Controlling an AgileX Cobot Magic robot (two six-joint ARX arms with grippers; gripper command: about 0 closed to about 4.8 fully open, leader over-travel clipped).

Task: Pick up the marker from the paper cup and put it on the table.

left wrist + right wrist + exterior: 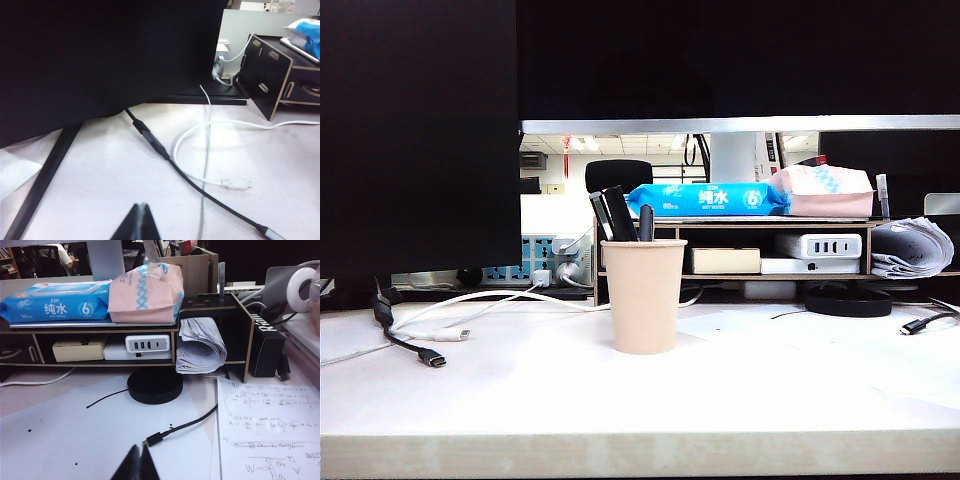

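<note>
Three pens stand in the paper cup point(643, 295) mid-table point(520, 400), the marker point(619, 213) among them, untouched; left gripper point(141, 222) and right gripper point(141, 464), both pinched closed, hang near the table's sides, so an arm must approach, open, grasp.

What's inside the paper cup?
Three dark pens poke out of the paper cup: the thick black marker, a slimmer pen and a round-tipped one. The cup wall hides their lower parts.

Left hand point(140, 222) and right hand point(139, 464): matte black tapered fingers, pressed into one wedge
</note>
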